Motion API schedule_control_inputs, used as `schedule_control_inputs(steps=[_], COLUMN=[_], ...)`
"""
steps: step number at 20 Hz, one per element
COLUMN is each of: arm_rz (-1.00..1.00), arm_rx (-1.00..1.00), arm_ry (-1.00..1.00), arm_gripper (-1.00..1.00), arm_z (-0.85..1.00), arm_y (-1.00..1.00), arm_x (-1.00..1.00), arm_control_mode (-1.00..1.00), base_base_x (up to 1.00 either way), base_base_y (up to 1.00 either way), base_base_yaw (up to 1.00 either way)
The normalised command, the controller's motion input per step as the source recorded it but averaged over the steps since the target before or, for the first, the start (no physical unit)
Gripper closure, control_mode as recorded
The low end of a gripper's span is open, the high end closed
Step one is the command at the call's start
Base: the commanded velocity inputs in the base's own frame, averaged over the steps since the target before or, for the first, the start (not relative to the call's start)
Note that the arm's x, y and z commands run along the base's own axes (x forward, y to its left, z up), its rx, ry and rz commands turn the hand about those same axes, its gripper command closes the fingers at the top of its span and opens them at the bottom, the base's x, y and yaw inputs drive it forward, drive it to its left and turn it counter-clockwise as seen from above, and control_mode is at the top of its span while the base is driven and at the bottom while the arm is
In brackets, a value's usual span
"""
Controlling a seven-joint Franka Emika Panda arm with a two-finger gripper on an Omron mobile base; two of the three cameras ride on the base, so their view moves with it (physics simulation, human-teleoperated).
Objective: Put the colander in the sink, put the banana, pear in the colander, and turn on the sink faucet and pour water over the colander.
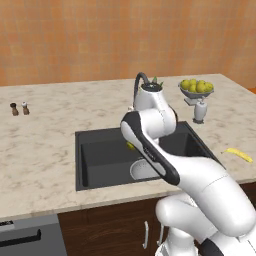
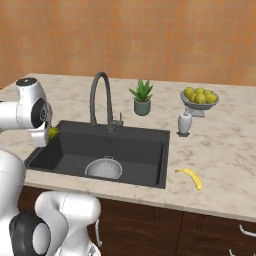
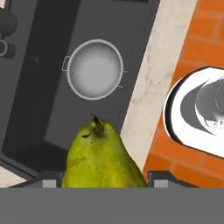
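Gripper (image 3: 103, 181) clamped on the pear (image 3: 101, 159), stem end pointing away from the hand, held high above the sink (image 2: 145, 134). Pear also just visible in the right base view as a green sliver (image 2: 52, 132) at the sink's left rim, beside the arm's wrist, and in the left base view as a yellow-green spot (image 1: 130, 145) over the basin, mostly hidden by the forearm.

Colander (image 2: 104, 168) upright on the sink floor near the front wall, empty; hand view looks straight down into it (image 3: 94, 69), pear offset from it toward the basin's left side.

Banana (image 2: 191, 177) flat on the counter right of the sink, near the front edge, well apart from the colander.

Sink faucet (image 2: 100, 97) behind the sink, spout arching over the basin's back left; no water seen.

Potted plant (image 2: 142, 98) behind the sink, right of the faucet. Small white bottle (image 2: 184, 122) right of the sink's back corner. Footed fruit bowl (image 2: 199, 100) further right and back. Two shakers (image 1: 19, 108) far left of the sink.

Arm links block much of the basin in the left base view.
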Motion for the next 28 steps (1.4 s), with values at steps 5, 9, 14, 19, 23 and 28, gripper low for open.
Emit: schedule_control_inputs(steps=[5,9,14,19,23,28], arm_rz=[-0.27,-0.23,-0.03,0.07,0.17,0.16], arm_rx=[0.00,0.01,0.09,0.18,0.22,0.18], arm_ry=[0.07,0.14,0.00,-0.03,0.00,0.12], arm_gripper=[1.00,1.00,1.00,1.00,1.00,1.00], arm_z=[0.29,0.10,-0.02,-0.38,-0.68,-0.50], arm_y=[-1.00,-1.00,-1.00,-0.67,-0.31,-0.03], arm_x=[0.59,0.48,-0.02,0.13,0.35,0.47], arm_control_mode=[-1.00,-1.00,-1.00,-1.00,-1.00,-1.00], base_base_x=[0.00,0.00,0.00,0.00,0.00,0.00], base_base_y=[0.00,0.00,0.00,0.00,0.00,0.00], base_base_yaw=[0.00,0.00,0.00,0.00,0.00,0.00])
